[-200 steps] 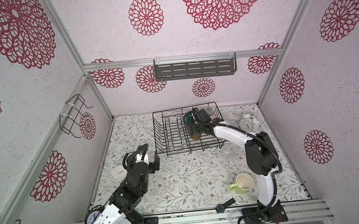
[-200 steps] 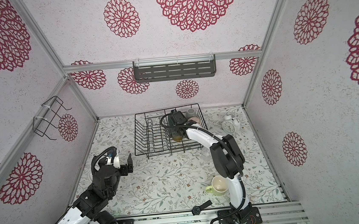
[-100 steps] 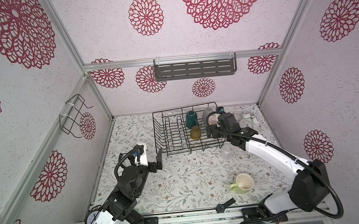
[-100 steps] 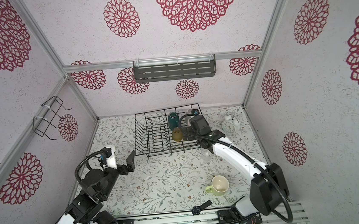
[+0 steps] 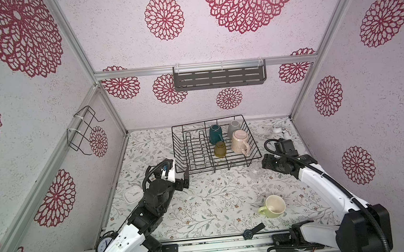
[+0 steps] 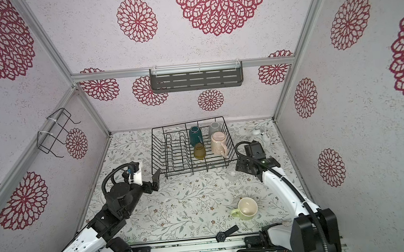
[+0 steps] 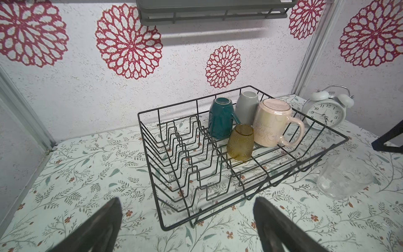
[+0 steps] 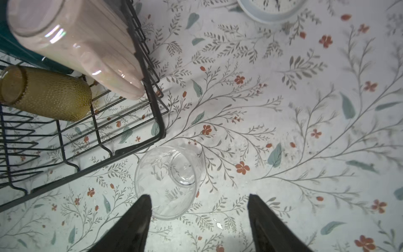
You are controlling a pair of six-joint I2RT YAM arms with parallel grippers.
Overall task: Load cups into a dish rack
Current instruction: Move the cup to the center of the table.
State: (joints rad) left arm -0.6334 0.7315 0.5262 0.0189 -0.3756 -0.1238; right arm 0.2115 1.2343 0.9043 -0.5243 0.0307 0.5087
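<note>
The grey shelf (image 5: 219, 79) hangs; the alarm clock (image 7: 324, 112) stands.

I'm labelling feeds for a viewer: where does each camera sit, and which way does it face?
Top views: high at the front, looking down and back over the table; left arm and right arm show.
Left wrist: on the left arm, facing the dish rack and back wall; the left gripper, open, shows.
Right wrist: on the right arm, looking down at the clear glass; the right gripper shows.
Shared: every view shows rack and glass.

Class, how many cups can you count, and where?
6. Inside the dish rack: teal mug, grey mug, pink mug, amber tumbler. On the table: clear glass beside the rack, green mug on its side.
</note>
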